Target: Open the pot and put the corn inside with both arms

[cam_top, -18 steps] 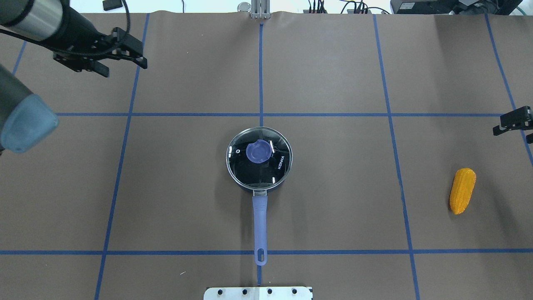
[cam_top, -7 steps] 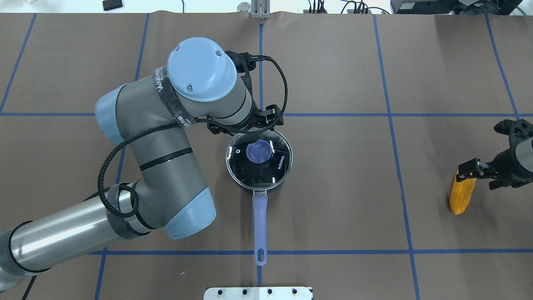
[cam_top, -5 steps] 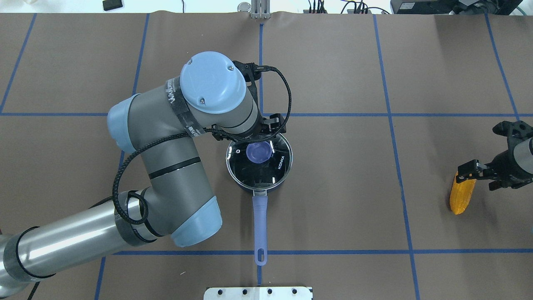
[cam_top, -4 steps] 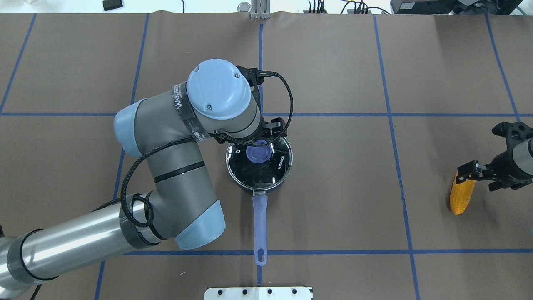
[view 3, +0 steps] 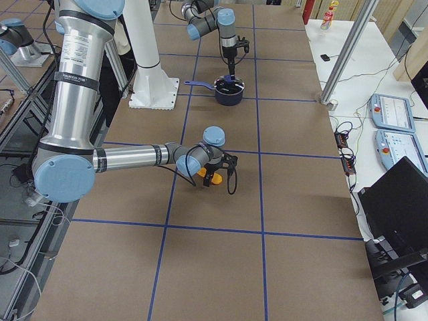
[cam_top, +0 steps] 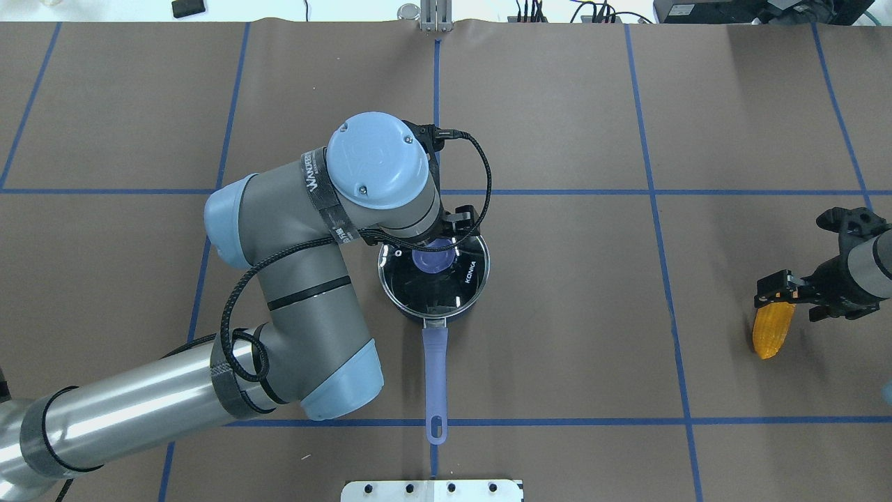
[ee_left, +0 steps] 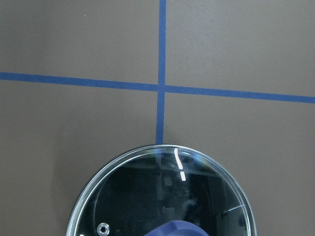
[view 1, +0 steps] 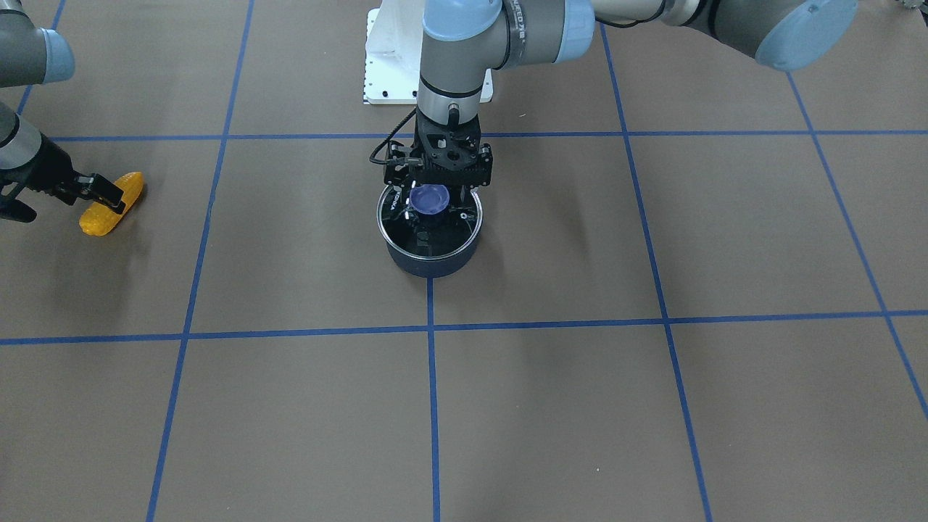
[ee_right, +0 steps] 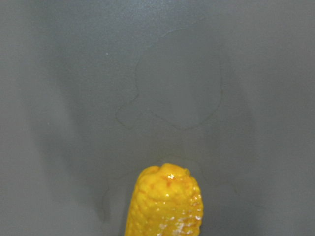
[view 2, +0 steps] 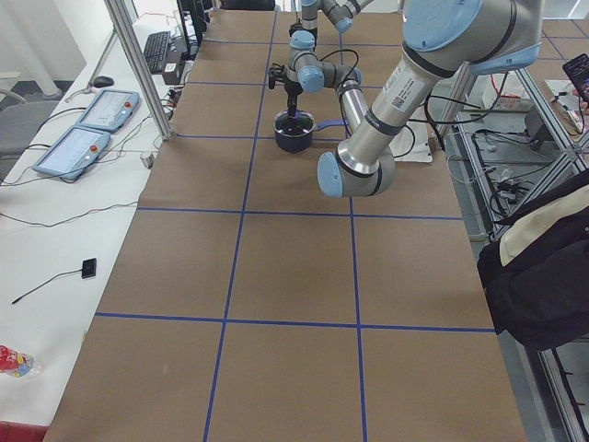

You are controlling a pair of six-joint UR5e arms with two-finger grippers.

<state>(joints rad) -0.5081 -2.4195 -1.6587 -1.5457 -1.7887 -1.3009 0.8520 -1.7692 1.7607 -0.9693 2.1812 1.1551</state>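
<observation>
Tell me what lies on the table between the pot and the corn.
Only bare brown table paper, crossed by one blue tape line, lies between the pot and the corn; the overhead view shows it.

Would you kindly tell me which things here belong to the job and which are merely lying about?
Job: dark navy saucepan with lavender handle; round glass lid with blue knob; yellow plastic corn cob; left hand; right hand.
Lying about: white base plate; small black item past the brown mat's far edge.
</observation>
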